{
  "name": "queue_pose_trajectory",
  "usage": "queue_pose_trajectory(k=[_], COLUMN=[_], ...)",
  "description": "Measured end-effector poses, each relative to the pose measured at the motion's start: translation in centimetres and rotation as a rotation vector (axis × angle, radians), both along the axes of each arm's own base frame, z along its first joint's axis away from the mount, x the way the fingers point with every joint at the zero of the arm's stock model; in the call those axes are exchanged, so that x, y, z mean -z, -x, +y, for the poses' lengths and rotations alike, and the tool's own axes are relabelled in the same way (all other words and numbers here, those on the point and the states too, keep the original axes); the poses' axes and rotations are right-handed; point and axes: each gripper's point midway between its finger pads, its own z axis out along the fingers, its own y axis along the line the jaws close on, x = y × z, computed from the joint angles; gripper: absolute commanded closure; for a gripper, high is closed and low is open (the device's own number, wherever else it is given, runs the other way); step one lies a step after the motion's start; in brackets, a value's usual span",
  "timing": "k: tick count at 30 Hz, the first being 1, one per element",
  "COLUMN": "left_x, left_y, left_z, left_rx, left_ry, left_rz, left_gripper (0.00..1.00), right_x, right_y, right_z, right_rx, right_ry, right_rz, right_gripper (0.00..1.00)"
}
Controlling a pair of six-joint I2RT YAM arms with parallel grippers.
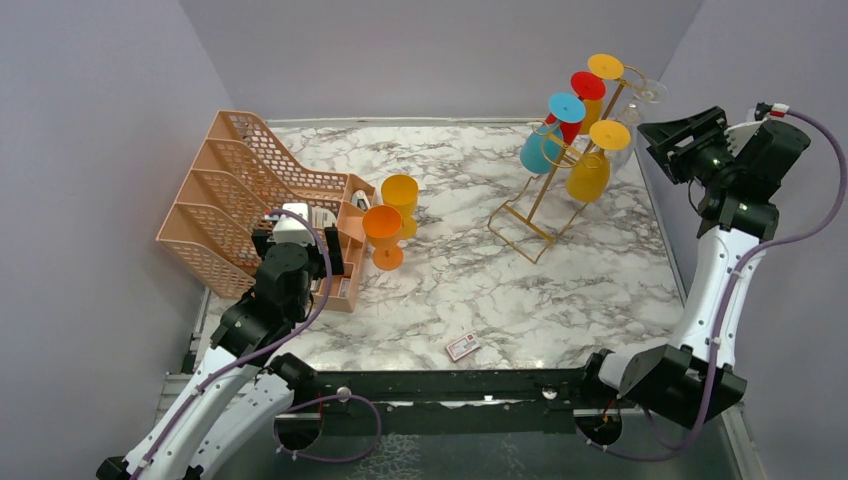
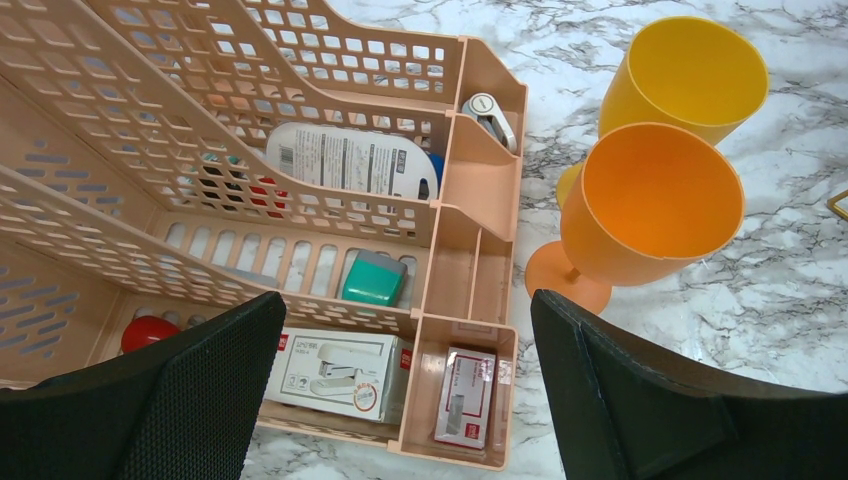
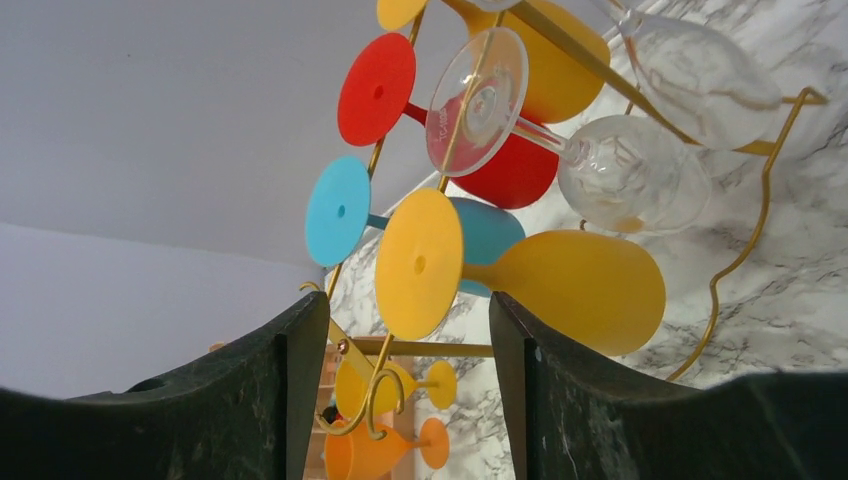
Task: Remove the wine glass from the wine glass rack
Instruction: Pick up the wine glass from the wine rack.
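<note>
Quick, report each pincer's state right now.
Left pincer: open, holding nothing, by the peach file organizer.
Right pincer: open, holding nothing, facing the yellow wine glass on the rack.

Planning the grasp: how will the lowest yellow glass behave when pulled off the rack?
The yellow glass looks like opaque plastic: probably light, not brittle. Hung by its foot on the thin-wire rack, it may snag and tug the rack.

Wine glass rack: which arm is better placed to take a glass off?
Right. The right pincer, open, faces the yellow glass hanging on the rack; the left pincer hovers over the peach organizer across the table.
</note>
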Motion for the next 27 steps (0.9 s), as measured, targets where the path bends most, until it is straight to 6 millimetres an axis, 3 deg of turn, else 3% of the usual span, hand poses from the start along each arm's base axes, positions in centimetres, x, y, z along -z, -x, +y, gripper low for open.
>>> queue_pose_trajectory(k=[10,19,27], left_x=[0.1,0.1,0.0], left_y=[-0.1,-0.1,-0.1], left_z=[0.0,-0.1,-0.1], left_rx=[0.0,0.001,0.005], left_ry=[-0.003,-0.003,0.001], left_rz=[0.005,0.005,-0.001], left_gripper=[0.01,0.01,0.01], right_x=[4.1,3.3,4.0], right_y=[-2.3,-2.3,-2.7], right_z=[0.9,1.7,1.5], right_rx=[-0.178,-0.251,-0.265], right_ry=[-0.079,-0.081,-0.075], right_rz=[0.103,0.074,0.085], right_gripper=[0.51,0.58,0.61])
